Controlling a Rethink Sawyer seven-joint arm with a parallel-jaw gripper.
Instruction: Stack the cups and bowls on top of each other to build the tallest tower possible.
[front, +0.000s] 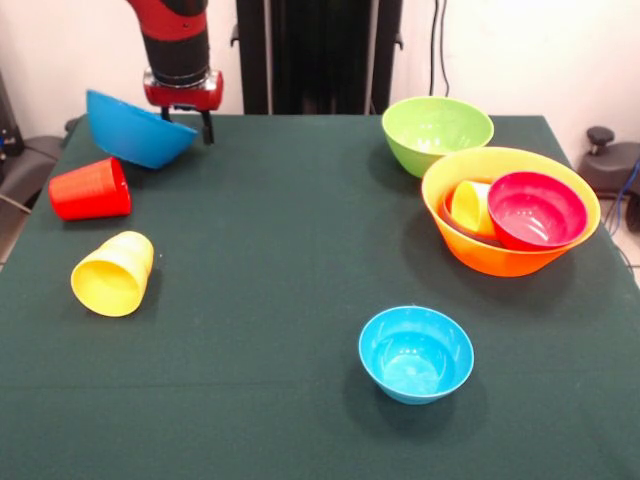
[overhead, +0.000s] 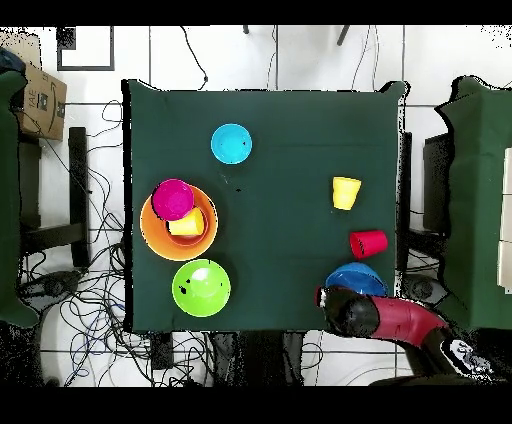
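Green table (front: 300, 300) held everything. Large orange bowl (front: 500, 255) sat at one side with a crimson bowl (front: 537, 210) and a yellow cup (front: 470, 206) inside; lime bowl (front: 436, 132) just beside it. Gripper (front: 188, 125) held the tilted blue bowl (front: 135, 130) by its rim. Light-blue bowl (front: 416, 353) stood alone. Red cup (front: 90, 190) and yellow tumbler (front: 112, 274) lay sideways.
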